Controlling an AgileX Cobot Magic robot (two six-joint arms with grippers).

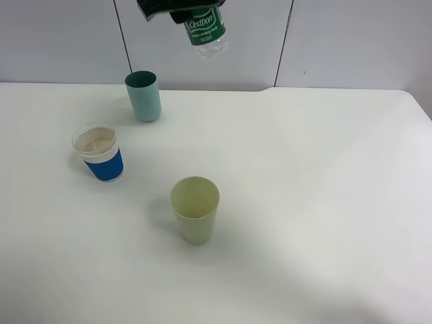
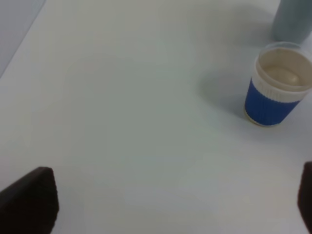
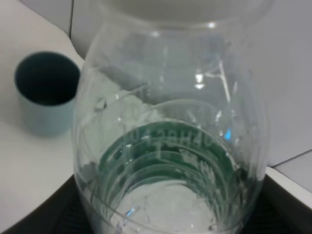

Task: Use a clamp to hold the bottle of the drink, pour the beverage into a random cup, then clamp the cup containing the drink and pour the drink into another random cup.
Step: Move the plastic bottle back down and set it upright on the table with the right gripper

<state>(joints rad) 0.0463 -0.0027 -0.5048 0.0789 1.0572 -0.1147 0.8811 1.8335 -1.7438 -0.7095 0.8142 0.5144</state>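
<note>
bottle (image 1: 204, 28) is up off the table (image 1: 324, 202), roughly upright, high behind the teal tumbler (image 1: 143, 96). R gripper (image 1: 192, 12) is clamped on its upper part. blue-sleeved cup (image 1: 100, 154) seems to have a bit of clear liquid (image 2: 285, 76) at the bottom, so pour #1 prob done; amt unclear. pale green cup (image 1: 195, 209) looks empty, stands apart from the other two.

todo: L gripper (image 2: 168, 202) grabs blue-sleeved cup, tips it into pale green cup. L jaws are wide apart w/ nothing between; cup is near, not touching.

views: L wrist gives the best look inside the blue-sleeved cup. overhead doesn't show the L arm at all. R wrist is teal tumbler at left and bottle wall close up, label seen through it, fill level unreadable. pale green cup shows overhead only.
</note>
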